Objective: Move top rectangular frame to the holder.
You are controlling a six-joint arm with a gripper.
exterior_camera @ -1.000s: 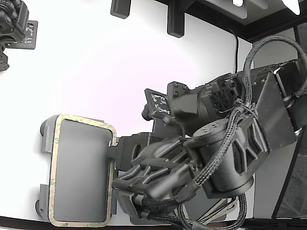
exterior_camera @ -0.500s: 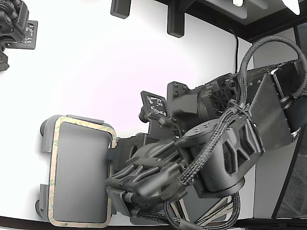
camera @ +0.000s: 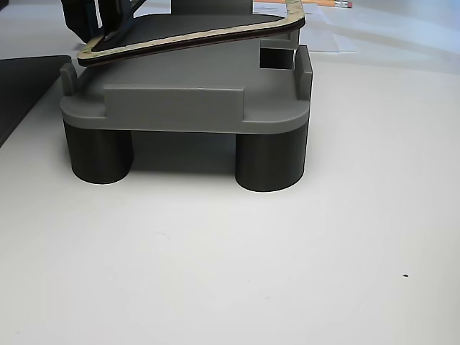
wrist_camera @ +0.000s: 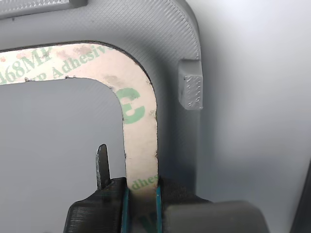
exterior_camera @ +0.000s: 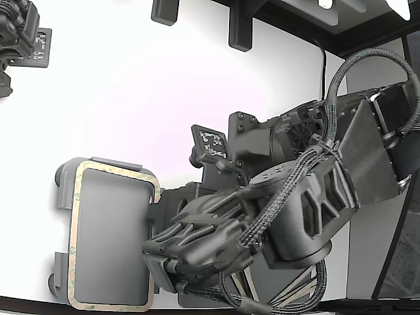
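Note:
The tan frame (exterior_camera: 118, 169) with green mottling lies over the light grey holder (exterior_camera: 63, 190) at the exterior view's lower left. My gripper (exterior_camera: 156, 197) is shut near one end of the frame's long edge nearest the arm. In the wrist view the frame (wrist_camera: 141, 141), printed with green adhesive lettering, runs between my fingertips (wrist_camera: 114, 196), and the holder (wrist_camera: 170, 39) and one raised tab show behind it. In the other view the frame (camera: 201, 36) sits tilted over the holder (camera: 187, 108). Its end by my gripper (camera: 97, 18) is low and its far end is raised.
A second black arm (exterior_camera: 20, 36) sits at the exterior view's upper left. Two black brackets (exterior_camera: 239, 29) stand at the table's back edge. A dark mat (camera: 21, 83) lies beside the holder in the other view. Pale strips (exterior_camera: 295, 289) show under my arm.
My arm has shifted slightly toward the exterior view's lower left, and the gripped frame has moved a little with it over the holder.

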